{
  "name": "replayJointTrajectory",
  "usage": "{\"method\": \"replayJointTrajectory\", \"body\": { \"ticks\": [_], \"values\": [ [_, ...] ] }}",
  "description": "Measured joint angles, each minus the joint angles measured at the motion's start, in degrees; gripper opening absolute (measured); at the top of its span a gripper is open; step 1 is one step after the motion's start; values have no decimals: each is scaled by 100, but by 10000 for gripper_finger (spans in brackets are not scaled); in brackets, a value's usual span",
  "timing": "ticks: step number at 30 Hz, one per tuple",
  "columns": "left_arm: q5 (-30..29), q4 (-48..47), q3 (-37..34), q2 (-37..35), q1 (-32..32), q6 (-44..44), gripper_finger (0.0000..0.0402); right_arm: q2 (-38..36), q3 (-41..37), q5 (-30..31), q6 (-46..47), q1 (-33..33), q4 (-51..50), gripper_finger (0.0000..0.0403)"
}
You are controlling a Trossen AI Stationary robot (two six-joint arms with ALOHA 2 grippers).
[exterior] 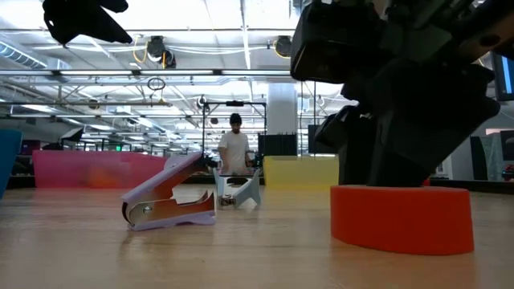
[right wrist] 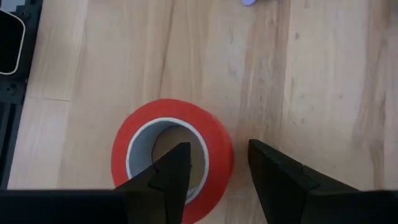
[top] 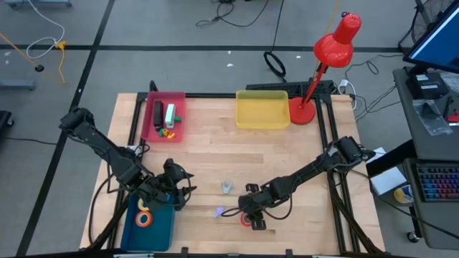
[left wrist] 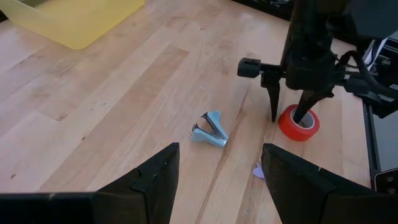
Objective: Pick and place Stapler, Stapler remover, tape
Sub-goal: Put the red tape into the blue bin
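- The red tape roll (right wrist: pixel 171 158) lies flat on the wooden table (top: pixel 215 154) near the front edge, right of centre. The white core is facing up.
- The right gripper (right wrist: pixel 214 165) is straddling the roll's wall: one finger is down inside the core and the other is outside the rim. From the left wrist view you can see the same thing, with two dark fingertips (left wrist: pixel 273 106) planted either side of the red ring (left wrist: pixel 298 122). The fingers are partly spread, and I honestly can't tell whether they're actually pinching the wall or just sitting around it.
- Just beside the roll, towards the left arm, there's a purple staple remover (exterior: pixel 170 198) lying on the table, jaws gaping.
- A bit further toward the middle of the table is a light blue staple remover (left wrist: pixel 209 129), also loose on the wood.
- The left gripper (left wrist: pixel 217 177) is over the near-left part of the table with its fingers spread wide and nothing between them. It's up above and just behind the blue tray (top: pixel 163 228).
- The blue tray at the front-left corner already has an orange-red tape roll (top: pixel 145 218) in it.
- The pink tray (top: pixel 179 118) at the back left holds a dark stapler (top: pixel 158 113) plus a white and green item, and some small colourful bits I can't make out.
- The yellow tray (top: pixel 262 111) sits at the back centre, with a red desk lamp (top: pixel 331 54) just to its right.
- There's a person (exterior: pixel 234 148) standing way back in the room.
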Motion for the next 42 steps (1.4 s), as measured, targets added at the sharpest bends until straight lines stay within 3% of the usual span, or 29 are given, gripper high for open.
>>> {"method": "replayJointTrajectory", "body": {
  "ticks": [6,13,26,33,42],
  "values": [
    [-2,76,0,0,0,-2,228,76,-2,133,29,-11,-41,126],
    [-1,381,0,0,0,197,228,-127,-29,450,-654,-11,180,30],
    [568,1821,2,102,-24,2243,228,-1278,-40,1983,-3377,-15,2363,30],
    [523,2348,4,513,21,3258,228,-1157,-31,1994,-4960,-128,4384,30],
    [508,2986,4,702,223,3833,228,-753,-34,2139,-5439,-195,5267,30]
  ]
}}
